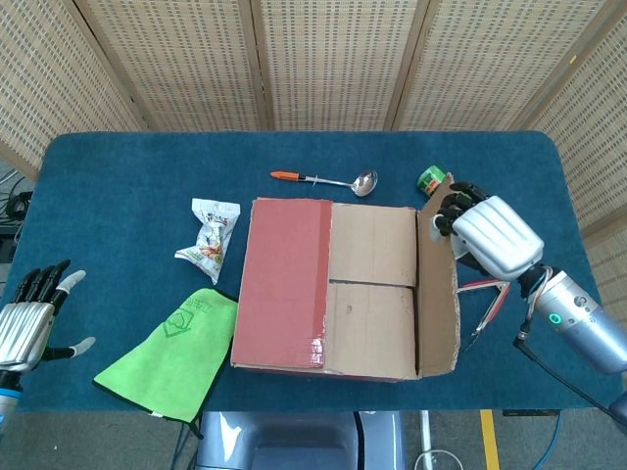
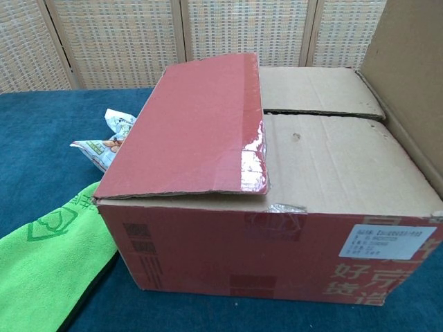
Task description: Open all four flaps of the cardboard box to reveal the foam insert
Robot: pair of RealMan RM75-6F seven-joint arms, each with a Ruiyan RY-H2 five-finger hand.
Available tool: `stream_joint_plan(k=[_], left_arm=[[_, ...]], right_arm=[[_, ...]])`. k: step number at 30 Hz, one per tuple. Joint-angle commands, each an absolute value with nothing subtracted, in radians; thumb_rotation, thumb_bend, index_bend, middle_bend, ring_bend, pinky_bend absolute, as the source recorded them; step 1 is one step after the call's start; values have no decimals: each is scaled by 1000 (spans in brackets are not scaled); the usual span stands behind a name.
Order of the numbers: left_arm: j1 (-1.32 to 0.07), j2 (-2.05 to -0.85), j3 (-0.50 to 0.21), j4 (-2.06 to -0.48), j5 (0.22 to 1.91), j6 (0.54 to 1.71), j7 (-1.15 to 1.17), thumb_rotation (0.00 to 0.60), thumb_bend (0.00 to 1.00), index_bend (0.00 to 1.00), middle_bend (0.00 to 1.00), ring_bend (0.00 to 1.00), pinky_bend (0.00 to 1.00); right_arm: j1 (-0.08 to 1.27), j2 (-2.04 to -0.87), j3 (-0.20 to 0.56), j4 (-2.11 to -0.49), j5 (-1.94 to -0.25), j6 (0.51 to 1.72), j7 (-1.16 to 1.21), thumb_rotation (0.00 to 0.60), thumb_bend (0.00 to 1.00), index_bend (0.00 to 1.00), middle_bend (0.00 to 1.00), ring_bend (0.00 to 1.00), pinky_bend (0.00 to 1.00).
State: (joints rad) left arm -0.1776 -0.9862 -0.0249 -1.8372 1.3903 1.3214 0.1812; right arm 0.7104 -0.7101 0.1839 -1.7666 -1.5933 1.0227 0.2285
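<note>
The right hand (image 1: 487, 233) sits at the far right corner of the cardboard box (image 1: 338, 286), its dark fingers (image 1: 453, 204) curled over the top edge of the right flap (image 1: 437, 289) and holding it; in the head view that flap stands swung outward past upright, its plain brown inner face turned up, and in the chest view it rises as a tall brown panel (image 2: 408, 83) at the right edge. The box rests in the middle of the blue table (image 1: 127, 176). Its left flap (image 1: 284, 279), red on the outside, lies closed over the left part of the top, and the two inner flaps (image 1: 372, 284) lie flat beneath, meeting at a seam across the middle; the foam insert is hidden. Just behind the right hand a green can (image 1: 430, 179) peeks out, mostly covered. A ladle (image 1: 328, 180) with an orange handle lies near the far side of the box. A snack packet (image 1: 209, 238) and a green cloth (image 1: 176, 352) lie left of the box. The left hand (image 1: 27, 318) rests well apart at the table's near left edge, fingers spread and holding nothing.
</note>
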Motion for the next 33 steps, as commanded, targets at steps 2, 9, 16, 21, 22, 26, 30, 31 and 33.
stream_joint_plan(k=[2,9,16,21,22,26,30,31,33], left_arm=[[-177,-987,-26,-1840,1389,1326,194,502,134,105,0,0,0],[-181,-993,-24,-1845,1386,1320,207,503,134,105,0,0,0],[-188,-993,-25,-1848,1391,1313,207,503,133,105,0,0,0],[-208,-963,-22,-1869,1440,1291,152,502,127,105,0,0,0],[-212,-955,-22,-1871,1454,1289,139,503,125,103,0,0,0],[-234,-928,-25,-1882,1506,1279,88,504,117,71,0,0,0],[-263,-903,-33,-1888,1548,1262,57,504,98,66,0,0,0],[-270,-897,-35,-1891,1556,1257,51,504,87,66,0,0,0],[-291,-883,-43,-1898,1573,1244,31,503,67,66,0,0,0]], right_arm=[[691,-690,179,-1742,-1596,1039,251,600,1000,506,512,319,170],[666,-673,167,-1698,-1603,1044,301,600,1000,506,503,319,171],[640,-709,145,-1650,-1612,1053,310,600,1000,506,489,319,170],[601,-752,134,-1639,-1575,1077,274,600,1000,464,431,286,170],[592,-760,134,-1643,-1564,1085,260,600,1000,432,409,270,170],[555,-788,129,-1667,-1515,1108,192,600,1000,294,301,190,170],[509,-821,131,-1689,-1464,1158,130,600,999,187,210,103,160],[499,-827,132,-1693,-1453,1171,119,600,989,161,185,78,148],[471,-844,137,-1703,-1418,1207,86,600,949,124,151,38,120]])
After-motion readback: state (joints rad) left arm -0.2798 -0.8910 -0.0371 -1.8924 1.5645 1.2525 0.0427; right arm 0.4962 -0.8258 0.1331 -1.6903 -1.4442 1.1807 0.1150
